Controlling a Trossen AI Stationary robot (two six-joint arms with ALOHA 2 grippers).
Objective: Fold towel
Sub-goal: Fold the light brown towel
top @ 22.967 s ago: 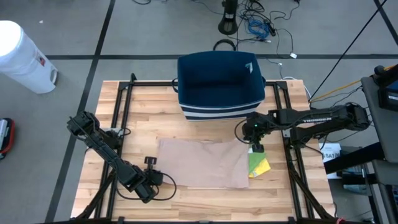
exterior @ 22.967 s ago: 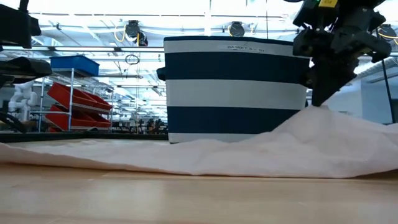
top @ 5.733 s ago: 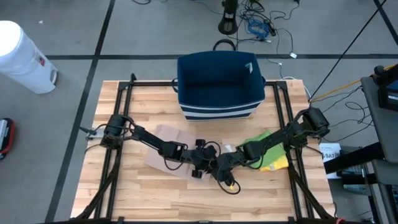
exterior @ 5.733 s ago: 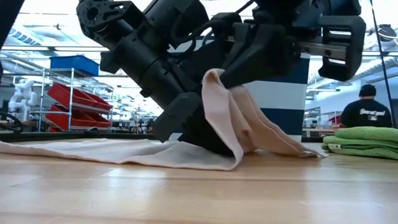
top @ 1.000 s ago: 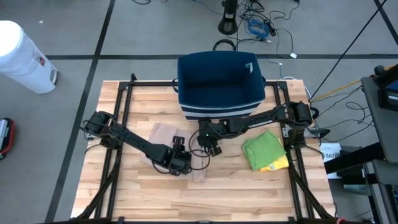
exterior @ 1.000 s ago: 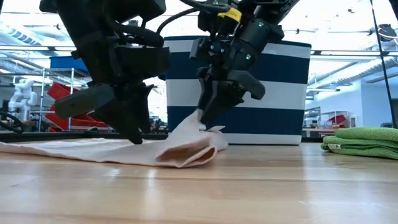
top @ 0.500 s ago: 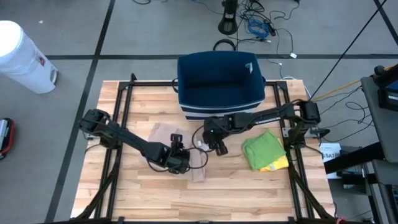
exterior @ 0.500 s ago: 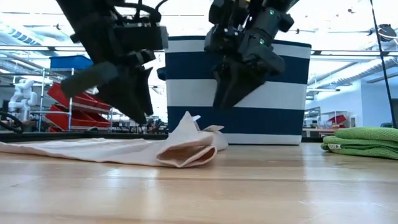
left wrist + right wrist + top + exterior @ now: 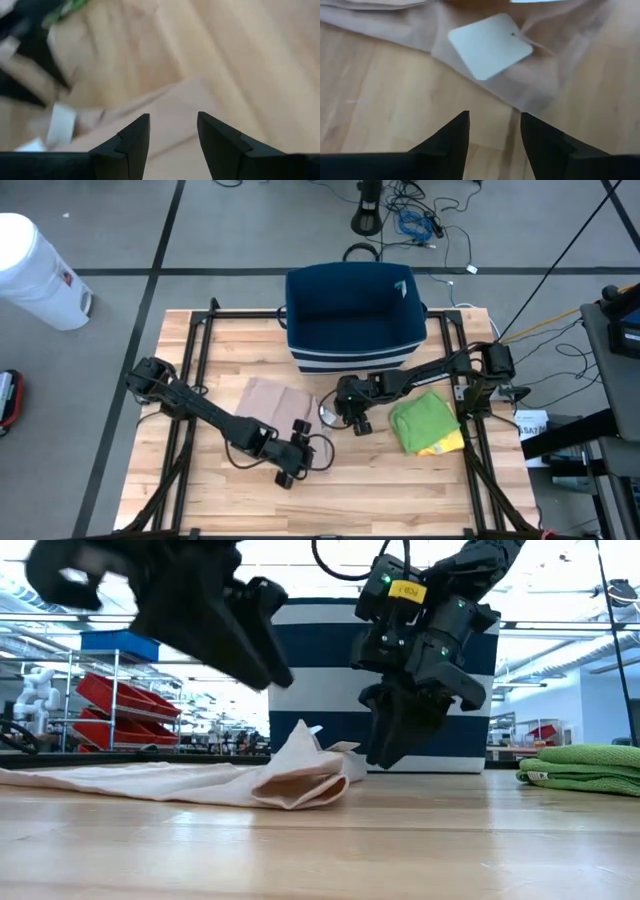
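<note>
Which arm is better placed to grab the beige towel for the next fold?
Probably the right. The right gripper hangs open just beside the beige towel at its tagged end, while the left gripper sits open higher up over its near edge.

High view looks straight down on the whole table; low view sits at tabletop height, facing the room. Both wrist views hover close — all share the towel.
</note>
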